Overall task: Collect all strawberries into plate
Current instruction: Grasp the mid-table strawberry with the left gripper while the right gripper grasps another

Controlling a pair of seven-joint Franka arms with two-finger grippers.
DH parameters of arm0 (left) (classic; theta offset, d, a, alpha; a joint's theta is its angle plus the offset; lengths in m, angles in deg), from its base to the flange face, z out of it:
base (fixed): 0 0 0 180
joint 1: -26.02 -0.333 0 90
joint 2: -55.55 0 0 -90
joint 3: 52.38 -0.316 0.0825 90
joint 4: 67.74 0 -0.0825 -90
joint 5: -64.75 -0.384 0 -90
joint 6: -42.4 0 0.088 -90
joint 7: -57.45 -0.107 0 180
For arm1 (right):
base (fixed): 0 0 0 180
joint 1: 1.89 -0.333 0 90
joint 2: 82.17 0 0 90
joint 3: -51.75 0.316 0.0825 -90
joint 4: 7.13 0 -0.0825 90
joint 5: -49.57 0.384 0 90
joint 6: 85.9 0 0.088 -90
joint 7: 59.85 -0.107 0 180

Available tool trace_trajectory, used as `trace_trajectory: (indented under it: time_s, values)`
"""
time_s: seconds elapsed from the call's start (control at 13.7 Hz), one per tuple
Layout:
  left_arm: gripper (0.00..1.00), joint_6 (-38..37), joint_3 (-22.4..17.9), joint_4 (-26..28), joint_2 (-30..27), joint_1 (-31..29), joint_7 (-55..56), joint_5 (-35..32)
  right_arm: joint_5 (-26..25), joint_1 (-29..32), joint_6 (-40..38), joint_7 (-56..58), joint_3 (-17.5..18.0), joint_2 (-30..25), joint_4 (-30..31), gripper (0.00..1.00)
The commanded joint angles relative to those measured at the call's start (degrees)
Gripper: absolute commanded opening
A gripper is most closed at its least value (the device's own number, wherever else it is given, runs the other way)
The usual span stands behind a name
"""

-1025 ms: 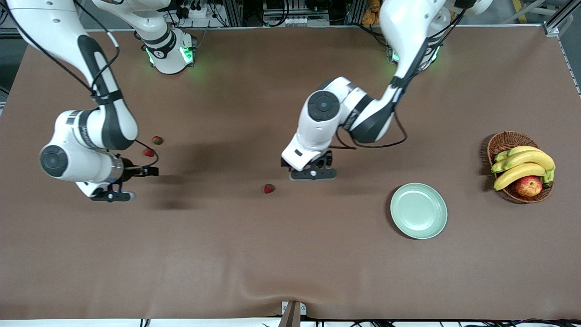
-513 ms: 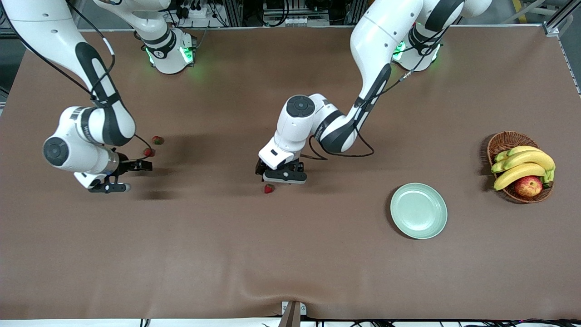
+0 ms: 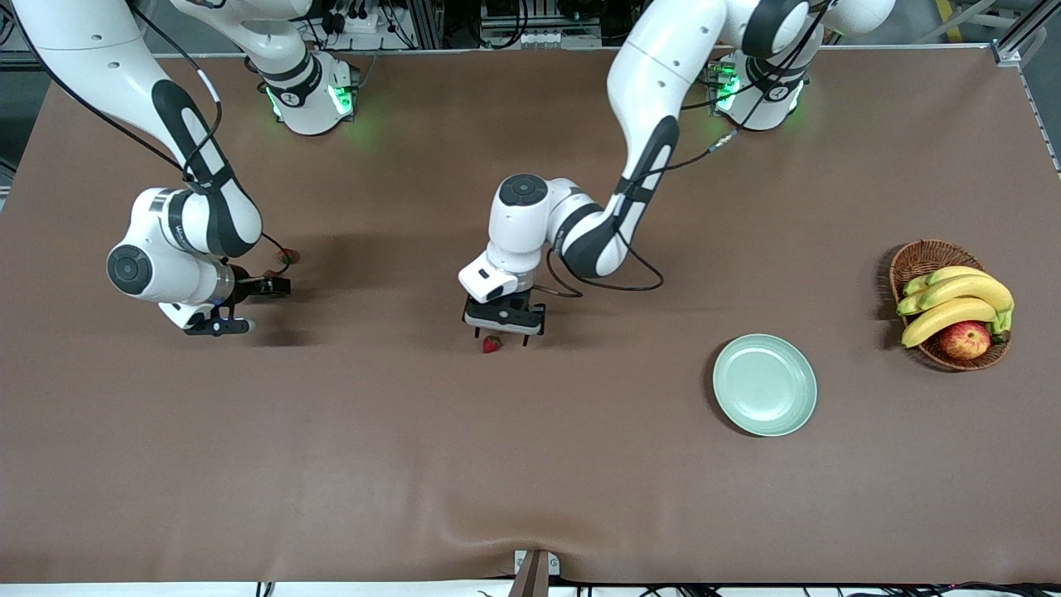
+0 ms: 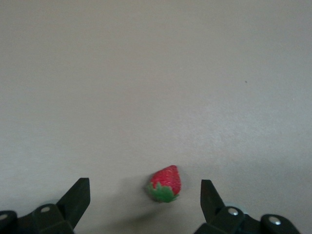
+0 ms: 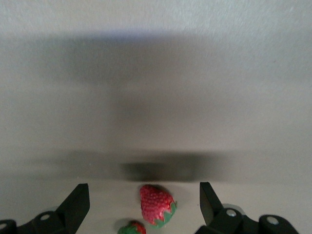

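One strawberry lies mid-table; in the left wrist view it sits between the fingers. My left gripper hangs open low over it without touching it. Two more strawberries lie toward the right arm's end; one shows beside my right gripper, the other is hidden there. In the right wrist view both berries show, a larger and a smaller, between the open fingers of the right gripper. The mint-green plate is empty, toward the left arm's end.
A brown wicker basket with bananas and an apple stands past the plate, at the left arm's end of the table. Brown cloth covers the table.
My left gripper has swung toward the right arm's end and come down over the middle strawberry. My right gripper has moved closer to the two strawberries.
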Motion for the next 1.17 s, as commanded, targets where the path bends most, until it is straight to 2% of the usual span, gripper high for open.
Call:
trace_trajectory:
  time_s: [0.0,0.37,0.59,0.66,0.81,0.95,1.1]
  values:
    - [1.0,2.9,-2.1,-3.0,3.3,0.6,1.9,-1.8,-1.1,1.4,-1.7,0.7,0.8,-2.6,2.4,1.0]
    - [1.0,6.9,-4.9,-5.9,7.0,2.6,7.1,-1.8,-1.2,2.1,-0.9,0.8,0.8,-1.8,2.4,0.94]
    - [1.0,8.0,-5.7,-5.9,7.6,3.5,9.3,-1.8,-1.2,2.4,-0.3,0.8,0.8,-1.4,2.2,0.83]
    - [1.0,8.0,-5.6,-5.9,7.6,3.6,9.3,-1.8,-1.2,2.4,0.4,0.8,0.8,-0.9,2.2,0.82]
    - [0.94,8.0,-5.6,-5.6,7.6,4.1,9.3,-1.9,-1.2,3.2,0.9,0.9,0.8,-0.4,2.2,0.73]
    - [0.93,8.0,-5.6,-5.2,7.4,4.3,9.5,-1.9,-1.4,3.3,2.0,2.2,0.8,0.2,2.1,0.68]
    - [0.77,8.0,-5.6,-5.2,7.4,4.3,9.5,-2.0,-1.4,4.1,2.9,3.5,0.8,0.9,2.1,0.68]
